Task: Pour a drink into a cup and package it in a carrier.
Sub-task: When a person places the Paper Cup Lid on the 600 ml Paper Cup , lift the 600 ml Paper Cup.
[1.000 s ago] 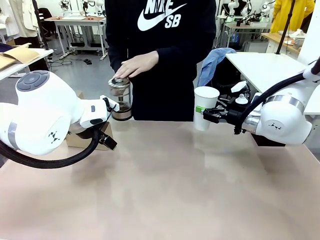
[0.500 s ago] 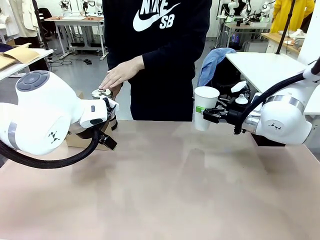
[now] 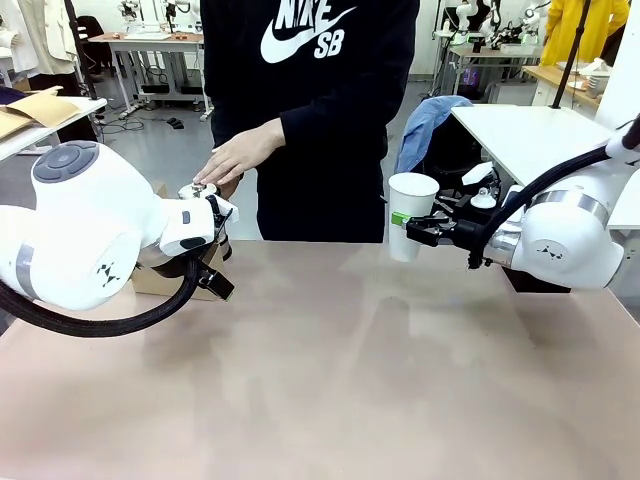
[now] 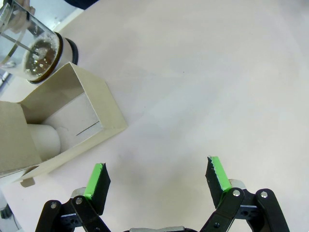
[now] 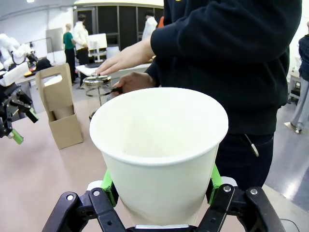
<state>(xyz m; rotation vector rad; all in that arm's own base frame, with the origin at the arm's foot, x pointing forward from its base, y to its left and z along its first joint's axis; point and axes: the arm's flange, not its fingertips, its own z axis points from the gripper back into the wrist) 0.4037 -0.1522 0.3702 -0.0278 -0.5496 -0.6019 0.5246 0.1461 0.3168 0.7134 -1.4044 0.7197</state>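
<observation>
Right hand (image 3: 408, 229) level, gripping cup (image 3: 412, 198)

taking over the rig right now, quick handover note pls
Left gripper: open, over bare table beside the carrier.
Right gripper: shut on the cup, upright and empty.
Jug: by the carrier, with the person's hand on its lid.
Done: cup gripped.
Left: pour into the cup, put the cup in the carrier.
</observation>
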